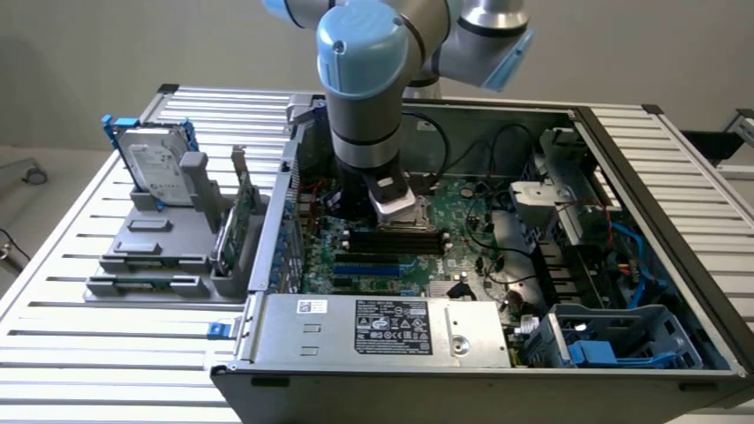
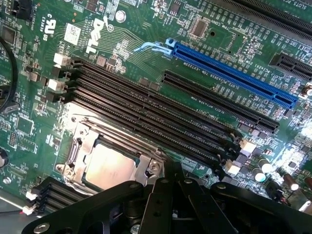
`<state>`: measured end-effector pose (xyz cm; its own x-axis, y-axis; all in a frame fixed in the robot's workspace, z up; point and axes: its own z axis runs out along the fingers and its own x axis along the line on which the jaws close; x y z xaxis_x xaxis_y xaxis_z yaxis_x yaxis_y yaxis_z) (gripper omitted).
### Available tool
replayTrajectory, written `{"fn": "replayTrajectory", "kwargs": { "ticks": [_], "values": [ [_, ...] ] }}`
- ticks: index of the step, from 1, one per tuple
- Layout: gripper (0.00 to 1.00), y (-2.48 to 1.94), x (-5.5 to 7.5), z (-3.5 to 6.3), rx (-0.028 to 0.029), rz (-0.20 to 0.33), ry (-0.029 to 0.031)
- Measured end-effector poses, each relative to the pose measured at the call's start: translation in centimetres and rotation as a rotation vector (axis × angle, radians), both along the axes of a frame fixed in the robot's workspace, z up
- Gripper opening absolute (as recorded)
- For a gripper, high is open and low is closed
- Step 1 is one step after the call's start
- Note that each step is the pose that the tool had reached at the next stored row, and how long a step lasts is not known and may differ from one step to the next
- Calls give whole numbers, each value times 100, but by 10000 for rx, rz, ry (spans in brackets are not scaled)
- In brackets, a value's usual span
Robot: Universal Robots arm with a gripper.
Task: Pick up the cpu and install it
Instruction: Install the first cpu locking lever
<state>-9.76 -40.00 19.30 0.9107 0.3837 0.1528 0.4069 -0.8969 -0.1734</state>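
The claw (image 2: 168, 192) is seen closed and holding nothing, just beside the cpu (image 2: 108, 165), which lies flat in its socket (image 2: 80, 141) on the motherboard (image 2: 122, 39).

Plain pale wall (image 1: 94, 53), perhaps grey floor (image 1: 35, 190)

1. A green motherboard (image 2: 131, 44) carries a long blue expansion slot (image 2: 234, 73) and parallel black memory slots (image 2: 146, 114).
2. The cpu (image 2: 108, 165), pale silver, sits inside its metal-framed socket (image 2: 78, 146).
3. The black gripper (image 2: 168, 195) hangs just beside the socket, its jaws closed.
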Motion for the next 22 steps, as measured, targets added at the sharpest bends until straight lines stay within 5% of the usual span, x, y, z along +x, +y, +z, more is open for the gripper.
{"fn": "replayTrajectory", "kwargs": {
  "ticks": [11,22],
  "values": [
    [11,6,-15,-9,5,0,-3],
    [11,7,-16,158,3,1,-4]
  ]
}}
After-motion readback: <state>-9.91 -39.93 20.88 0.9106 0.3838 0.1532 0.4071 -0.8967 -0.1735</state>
